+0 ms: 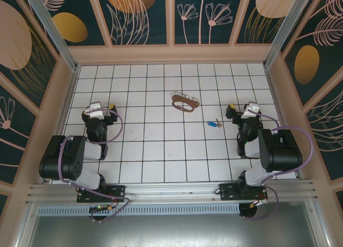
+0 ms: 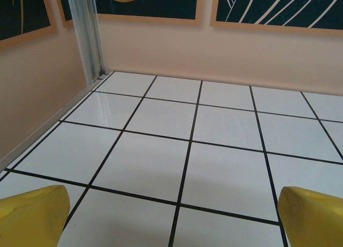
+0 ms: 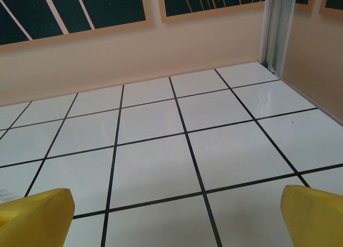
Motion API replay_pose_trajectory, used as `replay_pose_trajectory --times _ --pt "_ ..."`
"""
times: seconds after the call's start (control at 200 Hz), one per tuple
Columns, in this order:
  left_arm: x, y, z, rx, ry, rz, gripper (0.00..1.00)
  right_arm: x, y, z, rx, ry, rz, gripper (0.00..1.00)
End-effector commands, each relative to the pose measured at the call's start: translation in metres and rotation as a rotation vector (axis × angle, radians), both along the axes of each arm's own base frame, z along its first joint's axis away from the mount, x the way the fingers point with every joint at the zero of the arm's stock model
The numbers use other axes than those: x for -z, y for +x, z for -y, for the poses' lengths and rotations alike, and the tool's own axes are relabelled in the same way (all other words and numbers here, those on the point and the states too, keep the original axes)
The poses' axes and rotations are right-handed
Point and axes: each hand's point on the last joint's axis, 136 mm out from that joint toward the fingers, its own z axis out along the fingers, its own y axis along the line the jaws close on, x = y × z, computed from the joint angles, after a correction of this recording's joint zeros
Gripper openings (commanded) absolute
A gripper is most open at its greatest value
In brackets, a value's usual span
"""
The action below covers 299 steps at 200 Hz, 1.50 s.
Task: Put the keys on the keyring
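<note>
Left gripper: we see its jaws spread wide with nothing between them, over the left tiles, well apart from both things.
Left fingers: yellow pads at the lower corners of the wrist view, bare floor ahead.
Keyring: it lies flat on the table, far of centre. It is a brown strap loop with a pale beaded stretch along its far side.
Keyring handling: we judge it light and limp, likely to sag or fold if lifted at one point. We would pinch the brown strap, since the beads may roll under the pads.
Key: blue head, thin blade, near the keyring's right and apart from it.
Key handling: we judge it tiny, stiff, flat-lying and apt to skid on glossy tile. We would pinch the blue head.
Right gripper: jaws spread, empty, near the key's right.
</note>
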Motion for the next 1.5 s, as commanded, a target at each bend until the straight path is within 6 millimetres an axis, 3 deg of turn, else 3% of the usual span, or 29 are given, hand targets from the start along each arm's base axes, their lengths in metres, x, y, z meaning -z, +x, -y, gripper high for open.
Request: replay_pose_trajectory --times 0.0,0.415,0.535,0.621,0.711,0.811,0.926,1.071,1.186,1.346,1.416,1.431,1.491 --pt "-0.013 0.004 0.000 0.010 0.007 0.051 0.99 -0.006 0.002 0.003 0.014 0.001 0.026 0.99" --pt "-0.022 0.012 0.003 0.026 0.009 0.005 0.99 -0.030 -0.007 0.003 0.057 -0.022 0.061 0.99" --pt "-0.031 0.012 -0.004 -0.026 -0.031 -0.029 0.99 -0.055 -0.007 0.001 0.074 -0.050 0.074 0.99" --pt "-0.041 0.012 -0.008 -0.060 -0.097 -0.047 0.99 -0.080 -0.010 -0.013 0.068 -0.109 0.091 0.99" --pt "-0.047 0.018 -0.010 -0.108 -0.205 -0.112 0.99 -0.102 -0.012 -0.026 0.084 -0.017 0.093 0.99" --pt "-0.054 0.027 0.021 0.037 -0.338 -0.180 0.99 -0.099 -0.001 -0.042 0.035 0.125 -0.056 0.99" --pt "-0.063 0.025 0.068 0.251 -0.467 -0.222 0.99 -0.082 0.024 -0.074 -0.099 0.141 -0.269 0.99" --pt "-0.073 0.025 0.139 0.418 -0.456 -0.293 0.99 -0.052 0.052 -0.117 -0.265 0.166 -0.462 0.99" --pt "-0.071 0.035 0.185 0.487 -0.445 -0.353 0.99 -0.030 0.071 -0.137 -0.322 0.185 -0.532 0.99" --pt "-0.058 0.069 0.223 0.493 -0.389 -0.432 0.99 -0.010 0.090 -0.161 -0.417 0.218 -0.606 0.93" --pt "-0.046 0.082 0.244 0.504 -0.336 -0.478 0.99 -0.006 0.092 -0.170 -0.449 0.223 -0.619 0.92" --pt "-0.034 0.086 0.248 0.499 -0.322 -0.506 0.99 -0.004 0.092 -0.171 -0.453 0.223 -0.624 0.92" --pt "-0.019 0.096 0.266 0.512 -0.277 -0.551 0.99 0.000 0.091 -0.174 -0.465 0.213 -0.632 0.92"
